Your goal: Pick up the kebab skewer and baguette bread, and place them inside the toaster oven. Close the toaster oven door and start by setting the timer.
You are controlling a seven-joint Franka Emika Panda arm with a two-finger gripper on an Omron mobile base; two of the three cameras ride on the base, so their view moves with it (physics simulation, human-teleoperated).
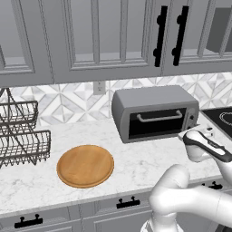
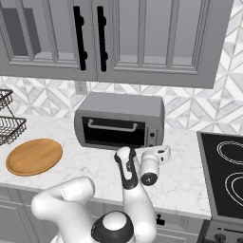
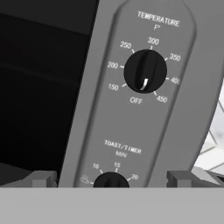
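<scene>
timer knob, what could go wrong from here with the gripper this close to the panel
The open gripper straddles the timer knob, low on the knob strip. The temperature knob sits just above, so drifting upward could turn the wrong dial. The toaster oven door looks closed, and the wooden board is bare, so a slip pushing the toaster oven back seems the other risk.

On the toaster oven, the knob strip right of the black door glass carries white lettering. At its top stands "TEMPERATURE F°". Around the temperature knob run 150, 200, 250, 300, 350, 400 and 450, with "OFF" beneath it. Lower down reads "TOAST/TIMER MIN", and the timer knob has 10, 15 and 20 above it.
</scene>
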